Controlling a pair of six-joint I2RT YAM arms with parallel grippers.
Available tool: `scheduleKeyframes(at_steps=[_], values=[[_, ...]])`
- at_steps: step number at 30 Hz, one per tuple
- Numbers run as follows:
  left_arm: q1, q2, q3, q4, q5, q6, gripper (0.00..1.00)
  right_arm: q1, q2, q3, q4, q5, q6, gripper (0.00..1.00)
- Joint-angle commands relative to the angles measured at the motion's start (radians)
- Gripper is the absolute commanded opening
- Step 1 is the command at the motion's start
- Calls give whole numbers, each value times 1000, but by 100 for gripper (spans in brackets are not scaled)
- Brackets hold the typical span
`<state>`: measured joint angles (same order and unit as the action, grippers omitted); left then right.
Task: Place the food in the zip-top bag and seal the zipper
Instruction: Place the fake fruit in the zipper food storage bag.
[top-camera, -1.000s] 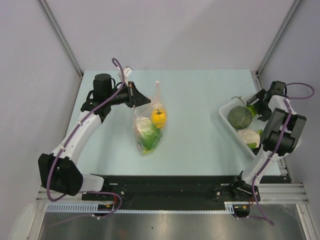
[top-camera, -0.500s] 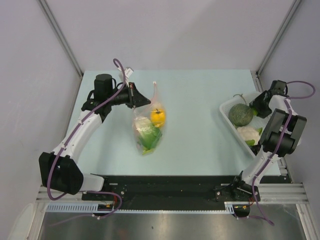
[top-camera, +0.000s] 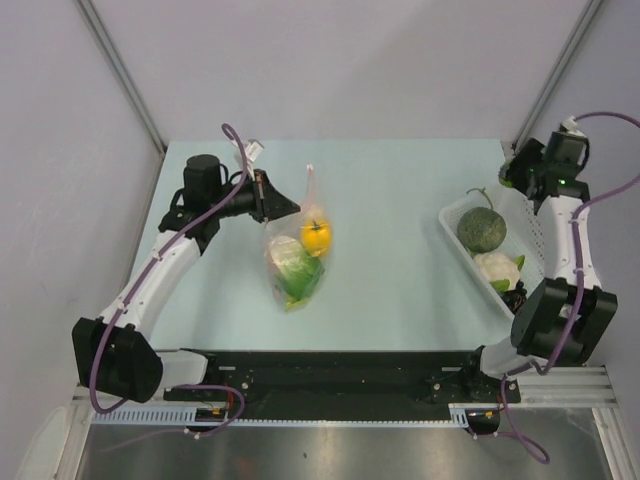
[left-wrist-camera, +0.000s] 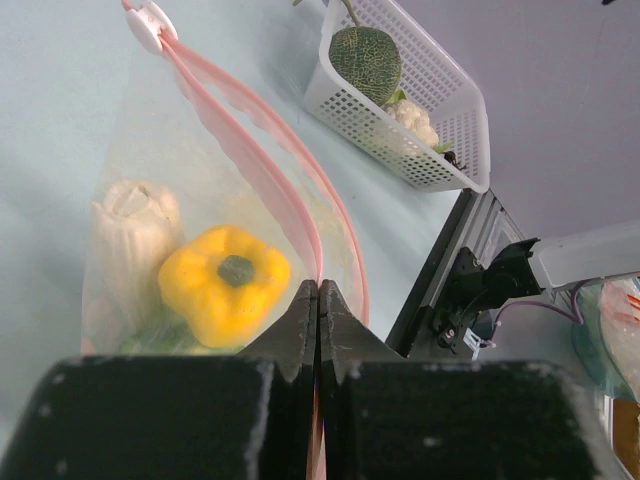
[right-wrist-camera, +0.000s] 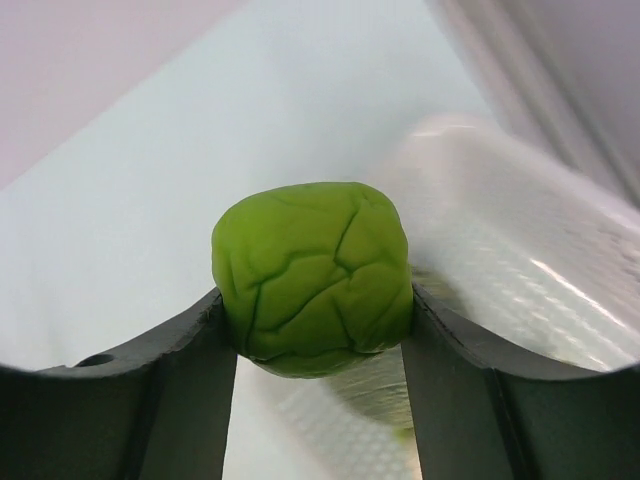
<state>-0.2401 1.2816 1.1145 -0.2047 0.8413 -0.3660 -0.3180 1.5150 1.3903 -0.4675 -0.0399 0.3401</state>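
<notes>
Top view, step in hand: loading is part done. The right pincer (top-camera: 515, 172) hangs raised above the far-right corner of the worktop (top-camera: 400, 220), over the far end of the white basket (top-camera: 462, 258).
Top view, zip-top bag (top-camera: 295, 215): lies left of centre, with the left pincer (top-camera: 278, 206) at its left rim.
Top view, already bagged: yellow pepper (top-camera: 316, 236) and a white-green piece (top-camera: 288, 262).
Top view, yet to load: melon (top-camera: 481, 230), cauliflower (top-camera: 497, 267) and dark grape bunch (top-camera: 515, 297), all in the basket along the right edge.
Left wrist view, left pincer: fingers pressed together on one lip of the zipper (left-wrist-camera: 270, 190). The two pink lips stand apart, so the mouth is open.
Right wrist view, right pincer: fingers wide apart, clamped on a green round fruit (right-wrist-camera: 312, 278), clear of the basket.
Next move (judgement): carry the fruit leftward across the worktop and release it over the open mouth.
Obstruction (judgement): the mouth gap is slim and the left pincer sits beside it; approach from the right.
</notes>
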Motion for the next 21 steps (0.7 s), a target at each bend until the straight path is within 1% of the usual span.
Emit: scheduleKeyframes(at_steps=[1, 2, 3, 5, 6, 7, 8, 9, 12, 13, 15, 16, 17, 20, 21], values=[[-5, -54, -10, 27, 16, 7, 0, 233, -131, 65, 95, -25, -134, 33], [-5, -57, -10, 22, 12, 18, 0, 284, -145, 78, 101, -26, -172, 33], [-5, -62, -10, 15, 2, 21, 0, 372, -157, 87, 105, -31, -187, 32], [-5, -74, -19, 13, 1, 25, 0, 450, -183, 116, 125, -75, -213, 29], [-5, -77, -19, 11, 1, 27, 0, 526, -190, 127, 127, -92, -220, 24], [-5, -82, -22, 13, -2, 24, 0, 560, -191, 153, 133, -142, -233, 22], [-5, -93, -30, 16, -2, 21, 0, 594, -188, 165, 133, -164, -245, 21], [-5, -99, -36, 18, -7, 22, 0, 675, -182, 179, 135, -178, -260, 17], [-5, -131, -54, 22, -16, 19, 0, 784, -148, 229, 145, -215, -283, 14], [-5, -139, -59, 27, -21, 13, 0, 848, -138, 240, 151, -228, -285, 13], [-5, -163, -68, 34, -30, -16, 0, 902, -101, 277, 159, -241, -292, 11], [-2, -171, -71, 40, -33, -34, 0, 956, -92, 286, 171, -239, -309, 10], [-1, -182, -82, 68, -27, -81, 0, 979, -78, 291, 179, -233, -320, 9], [5, -221, -104, 129, -28, -190, 0, 1046, -75, 277, 216, -227, -337, 9], [5, -229, -101, 133, -28, -211, 0, 1059, -79, 260, 228, -221, -366, 8]])
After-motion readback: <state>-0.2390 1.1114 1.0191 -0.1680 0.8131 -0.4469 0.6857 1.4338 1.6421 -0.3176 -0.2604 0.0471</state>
